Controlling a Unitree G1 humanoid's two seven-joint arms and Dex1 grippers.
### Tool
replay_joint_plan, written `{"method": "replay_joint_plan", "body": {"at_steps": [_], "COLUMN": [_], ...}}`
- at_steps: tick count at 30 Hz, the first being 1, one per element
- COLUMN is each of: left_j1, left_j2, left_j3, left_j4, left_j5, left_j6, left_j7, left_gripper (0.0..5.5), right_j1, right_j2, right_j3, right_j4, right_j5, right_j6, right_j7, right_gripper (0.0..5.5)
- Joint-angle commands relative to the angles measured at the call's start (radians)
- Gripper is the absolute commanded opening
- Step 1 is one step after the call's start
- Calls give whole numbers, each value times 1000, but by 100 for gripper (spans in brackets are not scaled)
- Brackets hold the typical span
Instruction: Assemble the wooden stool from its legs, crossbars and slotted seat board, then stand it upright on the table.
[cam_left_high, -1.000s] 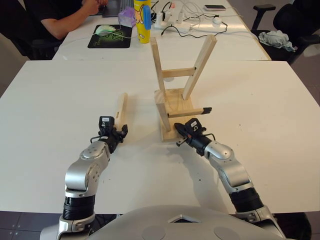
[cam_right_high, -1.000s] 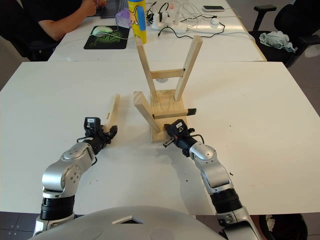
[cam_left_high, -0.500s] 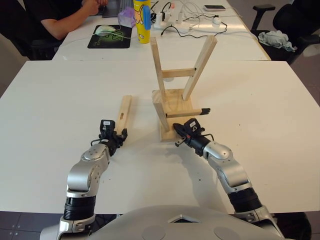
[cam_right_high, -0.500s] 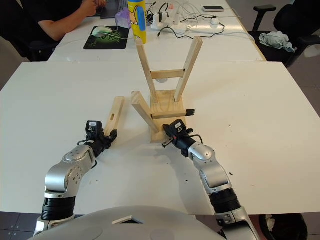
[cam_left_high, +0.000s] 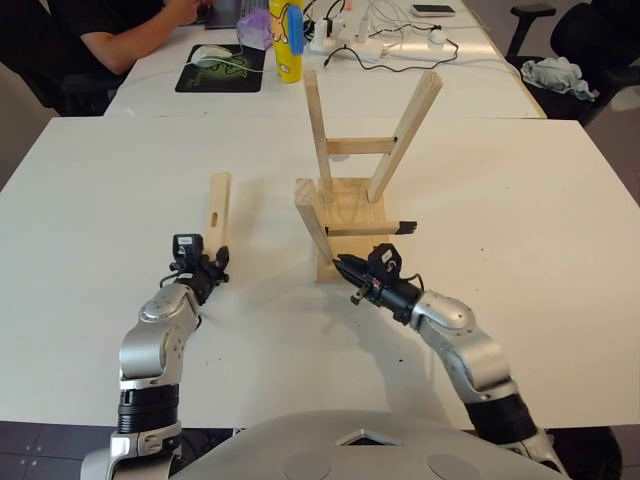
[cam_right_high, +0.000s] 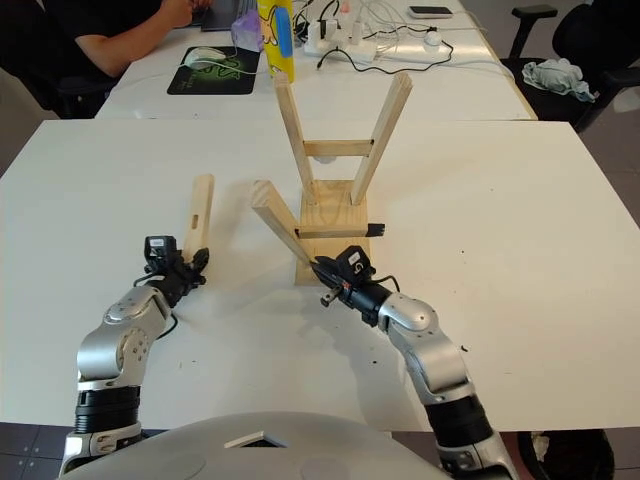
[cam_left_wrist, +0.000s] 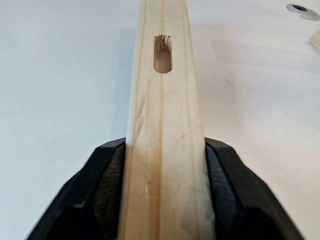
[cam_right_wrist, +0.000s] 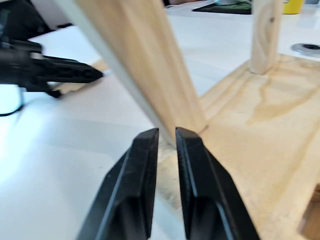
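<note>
Stool (cam_left_high: 347, 200) stood inverted at table (cam_left_high: 520, 220) centre, three legs (cam_left_high: 318, 130) seated, two crossbars (cam_left_high: 360, 146), one loose leg (cam_left_high: 217, 205) lay leftward, left gripper (cam_left_high: 212, 268) pinched its near end, right gripper (cam_left_high: 343, 265) slightly open at seat board (cam_left_high: 352, 205) near edge, all well apart from table edges.

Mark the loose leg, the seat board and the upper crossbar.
loose leg (cam_left_high: 216, 210), left eye view, mid-length.
seat board (cam_left_high: 353, 208), left eye view, bare centre.
upper crossbar (cam_left_high: 358, 146), left eye view, its middle.

Head stereo overlooks table (cam_left_high: 90, 200), wrists seemingly close
</note>
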Motion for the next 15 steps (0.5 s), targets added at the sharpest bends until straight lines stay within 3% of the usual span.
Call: {"method": "replay_joint_plan", "body": {"at_steps": [1,5,10,15], "left_j1": [-73,-163,-296,-451], "left_j2": [115,133,194,293], "left_j3": [15,102,210,295], "left_j4": [7,-40,-147,-224], "left_j5": [62,-62,-280,-580], "left_j6": [-68,-146,-99,17], "left_j7": [-40,-144,-257,-349], "left_gripper": [206,206,206,206], "right_j1": [48,-49,-256,-472], "right_j2": [-215,-341,-371,-346], "right_j3": [-164,-333,-438,-448], "right_j4": [-222,-268,-176,-48], "right_j5": [407,855,1329,1467], "right_j6": [297,426,346,274], "right_j7": [199,264,97,-69], "right_gripper": [135,185,266,341]}}
